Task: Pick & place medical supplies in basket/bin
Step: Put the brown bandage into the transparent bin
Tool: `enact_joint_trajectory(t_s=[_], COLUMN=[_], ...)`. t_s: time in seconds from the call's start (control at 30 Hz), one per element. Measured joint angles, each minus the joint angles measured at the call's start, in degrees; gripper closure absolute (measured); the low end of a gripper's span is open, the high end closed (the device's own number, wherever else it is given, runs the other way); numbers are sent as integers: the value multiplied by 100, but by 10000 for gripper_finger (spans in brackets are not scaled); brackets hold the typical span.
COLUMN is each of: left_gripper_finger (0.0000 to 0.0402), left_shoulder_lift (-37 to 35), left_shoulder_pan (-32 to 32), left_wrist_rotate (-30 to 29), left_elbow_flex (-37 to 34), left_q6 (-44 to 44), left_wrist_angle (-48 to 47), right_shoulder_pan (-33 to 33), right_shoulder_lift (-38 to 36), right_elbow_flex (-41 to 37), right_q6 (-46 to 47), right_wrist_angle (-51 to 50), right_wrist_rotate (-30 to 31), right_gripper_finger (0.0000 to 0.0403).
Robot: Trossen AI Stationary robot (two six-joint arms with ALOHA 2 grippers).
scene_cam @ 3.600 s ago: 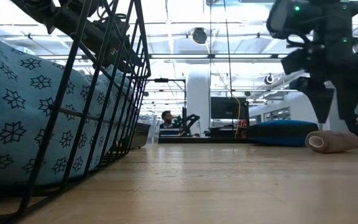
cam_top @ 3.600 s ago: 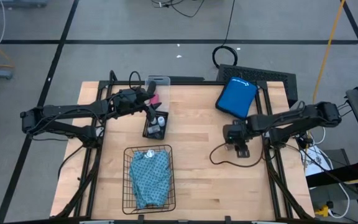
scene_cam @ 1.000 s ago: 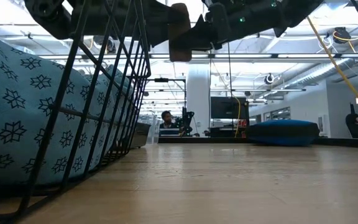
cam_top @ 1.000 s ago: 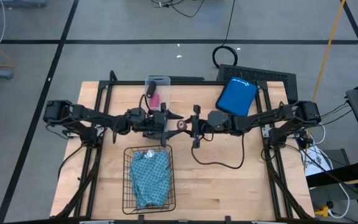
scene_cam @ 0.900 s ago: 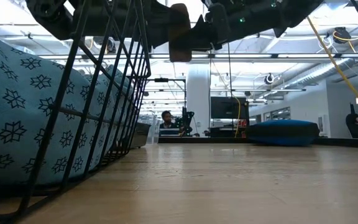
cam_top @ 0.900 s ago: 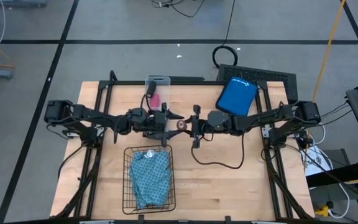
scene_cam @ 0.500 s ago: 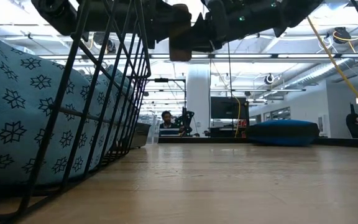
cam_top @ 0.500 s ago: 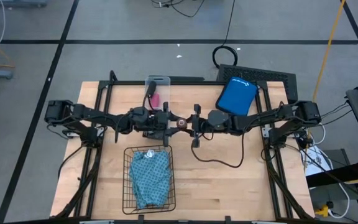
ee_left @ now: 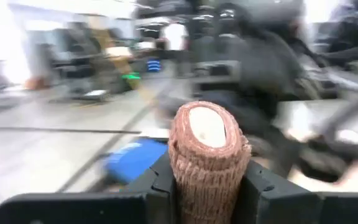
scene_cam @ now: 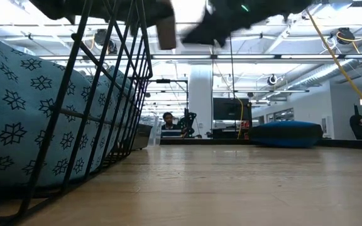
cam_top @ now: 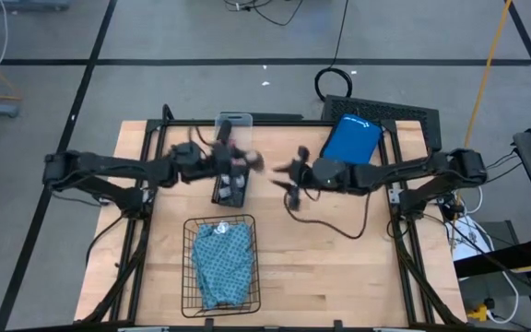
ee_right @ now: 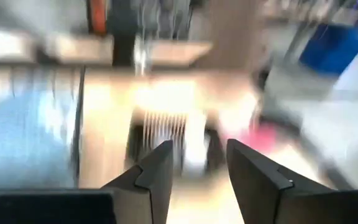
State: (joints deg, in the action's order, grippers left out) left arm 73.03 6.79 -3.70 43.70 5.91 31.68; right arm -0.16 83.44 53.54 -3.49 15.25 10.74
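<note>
The left claw (cam_top: 243, 162) is raised over the small black tray (cam_top: 230, 187) near the middle of the wooden surface (cam_top: 339, 267), clenched on the brown roll (ee_left: 209, 160); the left wrist view shows the roll upright between the two fingers (ee_left: 160, 180), its pale core end facing out. In the low view the roll (scene_cam: 166, 31) hangs well above the surface. The basket (cam_top: 221, 266) sits toward the front edge, just in front of the tray, with the folded teal patterned cloth (cam_top: 223, 262) lying inside it. To the right, apart from the left claw, the right claw (cam_top: 290, 183) hangs over the surface centre, released, its fingers (ee_right: 160, 168) spread with nothing between them. A blue pouch (cam_top: 350, 144) rests at the far right of the surface.
</note>
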Motion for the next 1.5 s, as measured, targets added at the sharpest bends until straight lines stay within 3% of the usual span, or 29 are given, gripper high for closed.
enact_joint_trajectory(t_s=[0.1,0.3,0.77,0.97,1.5], left_gripper_finger=[312,326,320,316,313], left_shoulder_lift=[-396,-608,820,1224,1303], left_shoulder_pan=[237,821,1972,2221,2281], left_wrist_rotate=[-555,-984,-1060,-1186,-1148], left_elbow_flex=[13,-3,-11,-9,-9], left_q6=[-1,-777,-2537,-2925,-3067], left_wrist_angle=[-437,-1089,-1222,-1261,-1598], right_shoulder_pan=[19,-26,-38,-50,-50], right_shoulder_lift=[-199,-850,-1189,-1187,-1172], right_elbow_flex=[-109,-507,-2017,-2126,-2129], right_q6=[-17,17,140,133,133], right_wrist_angle=[-670,-328,2301,2373,2268], right_wrist_rotate=[-45,34,0,-4,-6], right_gripper_finger=[260,266,279,282,287])
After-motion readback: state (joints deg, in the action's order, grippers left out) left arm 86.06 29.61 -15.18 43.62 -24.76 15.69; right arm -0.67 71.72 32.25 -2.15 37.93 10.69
